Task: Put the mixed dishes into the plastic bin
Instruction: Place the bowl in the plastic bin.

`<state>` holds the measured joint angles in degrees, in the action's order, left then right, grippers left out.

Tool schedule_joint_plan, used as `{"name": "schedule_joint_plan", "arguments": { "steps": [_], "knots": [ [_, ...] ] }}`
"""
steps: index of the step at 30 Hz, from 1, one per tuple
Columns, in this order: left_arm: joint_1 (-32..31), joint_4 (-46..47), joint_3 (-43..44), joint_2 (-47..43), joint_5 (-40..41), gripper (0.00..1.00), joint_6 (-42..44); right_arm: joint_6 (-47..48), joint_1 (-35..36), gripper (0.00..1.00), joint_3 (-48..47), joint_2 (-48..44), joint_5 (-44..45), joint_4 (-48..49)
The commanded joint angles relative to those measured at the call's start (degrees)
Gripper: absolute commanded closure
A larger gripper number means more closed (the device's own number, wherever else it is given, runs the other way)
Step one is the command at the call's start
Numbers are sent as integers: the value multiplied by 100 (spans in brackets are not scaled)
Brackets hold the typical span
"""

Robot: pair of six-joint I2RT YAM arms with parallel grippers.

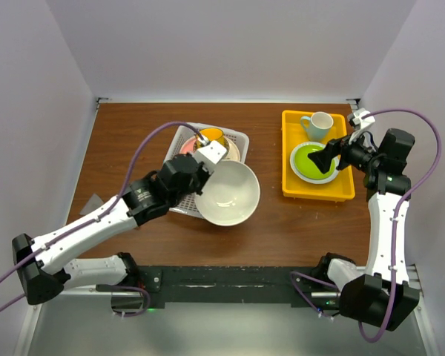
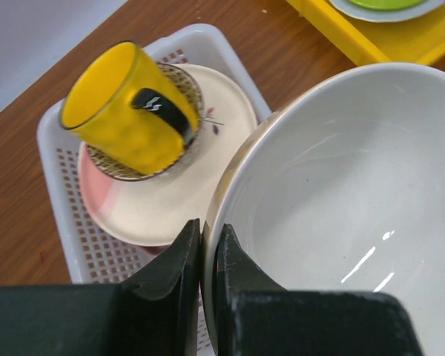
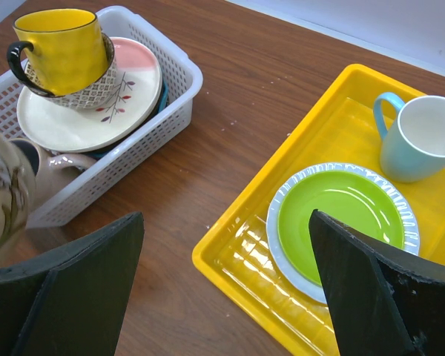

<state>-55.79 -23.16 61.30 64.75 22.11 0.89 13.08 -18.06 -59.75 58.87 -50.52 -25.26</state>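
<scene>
My left gripper [image 1: 201, 176] [image 2: 208, 241] is shut on the rim of the large cream bowl [image 1: 228, 193] [image 2: 341, 215]. It holds the bowl at the near right corner of the white plastic bin [image 1: 242, 138] [image 2: 53, 170]. In the bin, a yellow mug [image 1: 211, 136] [image 2: 126, 111] stands in a small patterned bowl [image 3: 81, 95] on a pink-and-cream plate [image 2: 170, 200] [image 3: 96, 111]. A beige mug [image 3: 55, 167] lies beside them. My right gripper [image 1: 328, 158] [image 3: 226, 215] is open and empty above the yellow tray's left part.
A yellow tray [image 1: 289, 189] [image 3: 230, 252] at the right holds a green plate with a pale blue rim [image 1: 311, 159] [image 3: 341, 215] and a light blue mug [image 1: 319, 124] [image 3: 423, 137]. Bare wooden table lies between bin and tray.
</scene>
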Motion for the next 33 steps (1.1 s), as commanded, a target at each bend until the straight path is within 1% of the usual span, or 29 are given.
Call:
{"name": "schedule_joint_plan", "arguments": {
  "steps": [1,4,8,15,20,23,33],
  "knots": [
    [437,1191,726,-639,-110,100,-352,37,-30,3,7,28,-89,109],
    [648,1130,761,-727,-154,100,-449,37,-30,3,7,28,-98,117],
    [990,989,743,-780,83,100,-738,37,-30,3,7,10,-89,117],
    [2202,751,498,-1104,144,100,-1932,37,-39,3,7,10,-98,109],
    [2835,479,269,-1289,118,100,-2496,37,-39,3,7,1,-107,109],
    [3108,356,137,-1377,-4,100,-2839,37,-30,3,-2,-7,-116,109],
    [3628,110,-486,-1413,-364,100,-3542,37,-30,3,7,-25,-116,109]
  ]
}}
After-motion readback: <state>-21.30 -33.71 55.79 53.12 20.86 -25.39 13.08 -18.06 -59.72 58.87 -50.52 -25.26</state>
